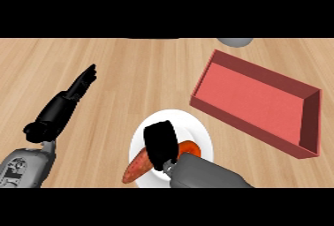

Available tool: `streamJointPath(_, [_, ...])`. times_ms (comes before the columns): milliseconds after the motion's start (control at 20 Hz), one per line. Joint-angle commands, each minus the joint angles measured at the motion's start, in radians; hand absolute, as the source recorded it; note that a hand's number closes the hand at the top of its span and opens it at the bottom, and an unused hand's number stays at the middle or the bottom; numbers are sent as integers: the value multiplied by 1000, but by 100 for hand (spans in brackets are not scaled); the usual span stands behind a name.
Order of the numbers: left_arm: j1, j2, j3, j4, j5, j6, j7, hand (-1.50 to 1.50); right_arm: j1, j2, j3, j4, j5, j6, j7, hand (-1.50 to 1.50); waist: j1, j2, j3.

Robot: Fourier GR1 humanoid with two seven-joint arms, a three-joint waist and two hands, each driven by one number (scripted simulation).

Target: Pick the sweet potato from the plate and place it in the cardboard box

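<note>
1. Centrally, the right hand (160, 143) lies over the sweet potato (138, 167) on the white plate (195, 128); whether its fingers grasp it cannot be told.
2. Left hand (81, 84), left of frame, fingers straight.
3. Red box (261, 99) at right.

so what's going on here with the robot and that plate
The robot's right hand is down over the sweet potato, which lies on the white plate on the wooden counter. The hand covers the middle of the sweet potato, and whether the fingers have closed round it cannot be seen. The red box sits open to the right of the plate, with nothing in it. The left hand rests open at the left, fingers straight, touching nothing.
</note>
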Motion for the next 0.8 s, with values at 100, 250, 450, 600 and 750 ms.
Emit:
streamJointPath(100, [10, -31, -10, 33, -34, 35, -29, 0, 6, -45, 106, -192, 1, -43, -356, 150, -16, -2, 0])
streamJointPath(250, [-21, 11, 31, 15, 1, -11, 7, 0, -52, -83, 38, -274, 17, -24, -390, 150, -19, -6, 0])
streamJointPath(450, [23, -29, 3, 5, -32, 19, -3, 0, -29, -231, 24, -508, 105, -7, -368, 150, -35, -10, 0])
streamJointPath(600, [26, -31, 8, 6, -51, 26, -25, 0, -26, -272, -77, -649, 98, 50, -320, 150, -34, -9, -1])
streamJointPath(750, [37, -12, 26, -4, -24, -3, -11, 0, -15, -265, -203, -681, 109, 18, -210, 150, -36, -11, 0])
